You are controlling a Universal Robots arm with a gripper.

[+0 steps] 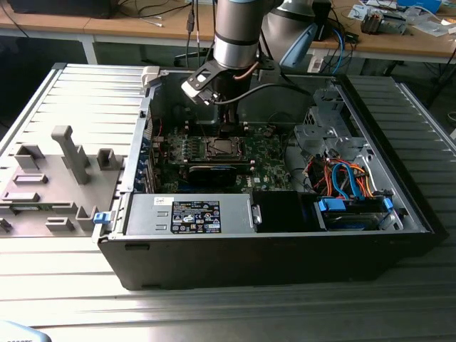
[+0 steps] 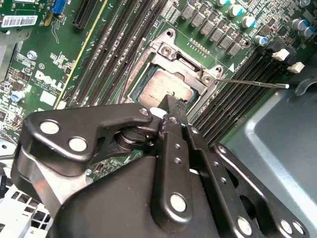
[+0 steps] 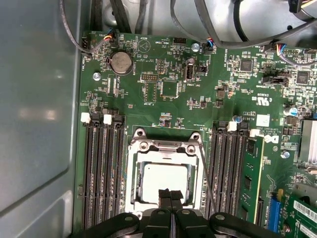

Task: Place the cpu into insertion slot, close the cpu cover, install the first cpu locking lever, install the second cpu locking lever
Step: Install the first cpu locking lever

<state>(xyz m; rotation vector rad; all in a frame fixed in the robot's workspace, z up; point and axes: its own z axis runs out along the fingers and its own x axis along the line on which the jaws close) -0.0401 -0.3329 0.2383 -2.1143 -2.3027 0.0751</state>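
**CPU INSTALLATION: STATUS CHECK AT SOCKET**

**1. Claw.** In the first wrist view, locate the claw (image 3: 171, 194) directly over the socket. Its fingertips are pressed together with nothing between them, so treat it as clenched and empty. In the second wrist view the fingertip (image 2: 174, 106) stands at the edge of the socket, at or just above the metal; you cannot confirm contact.

**2. Work done.** Confirm that the cpu (image 3: 166, 181) lies inside the insertion slot (image 1: 211, 148) on the green motherboard (image 3: 168, 89). Its pale metal top shows through the square window of the cpu cover (image 3: 163, 156). The cover appears to lie flat over the chip, so judge the first two steps as complete.

**3. Work left.** Inspect the locking lever (image 2: 252, 83) in the second wrist view. The thin rod juts out over the memory slots, away from the socket, and reads as unlatched. A second thin rod runs along the opposite side of the socket; its state cannot be told. Judge both lever steps as outstanding.

**4. Location.** In the exterior view the board sits inside the open computer case (image 1: 285, 263), which lies on the ribbed metal tabletop (image 1: 85, 100).

**5. Markings.** Note a white printed label (image 1: 196, 216) on the power supply housing, a white barcode sticker (image 2: 20, 21) at the board's edge, and a small white sticker (image 3: 262, 120) near the memory slots. White silk-screen lettering covers the board. None of this print is transcribed here.
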